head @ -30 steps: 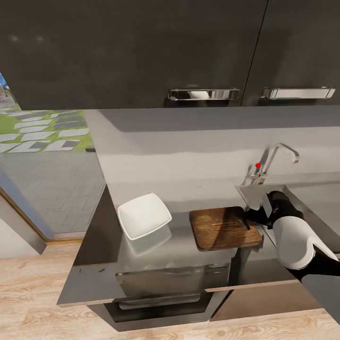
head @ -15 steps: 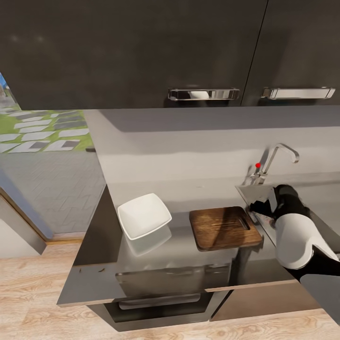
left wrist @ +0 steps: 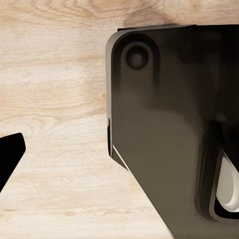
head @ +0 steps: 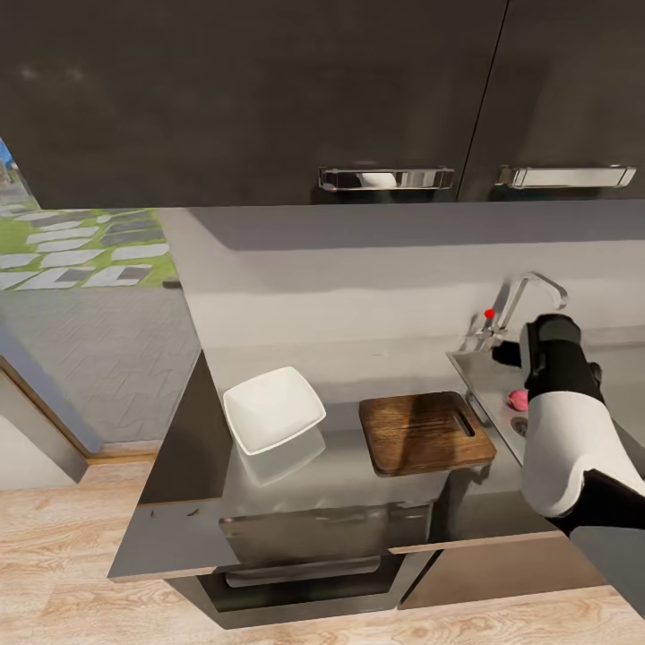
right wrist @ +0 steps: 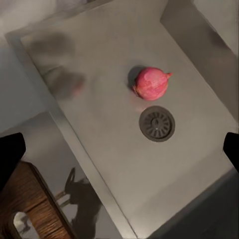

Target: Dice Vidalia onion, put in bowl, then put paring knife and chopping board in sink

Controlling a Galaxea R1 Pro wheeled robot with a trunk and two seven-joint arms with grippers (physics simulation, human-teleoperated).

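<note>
The Vidalia onion [right wrist: 151, 83], pinkish-red, lies on the sink [right wrist: 99, 59] floor beside the round drain [right wrist: 157, 123]. In the head view the onion [head: 517, 398] peeks out left of my right arm [head: 563, 430]. My right gripper [right wrist: 119, 152] hangs open above the basin, well clear of the onion, with nothing between its fingers. The dark brown chopping board [head: 425, 433] lies bare on the countertop [head: 358, 470] just left of the sink [head: 479, 372]. Further left sits the white bowl [head: 273, 410]. The paring knife is out of view. My left gripper's one visible finger [left wrist: 10, 154] is spread wide over the wooden floor.
A chrome tap [head: 528, 300] with a red knob stands behind the sink, close to my right wrist. Dark wall cabinets [head: 385, 98] hang overhead. The board's slotted end [right wrist: 30, 214] sits near the basin rim. My dark base [left wrist: 164, 124] is below the left wrist.
My right arm has lifted from the board's handle end and swung right and back over the sink, uncovering the onion. Board and bowl have not moved.
</note>
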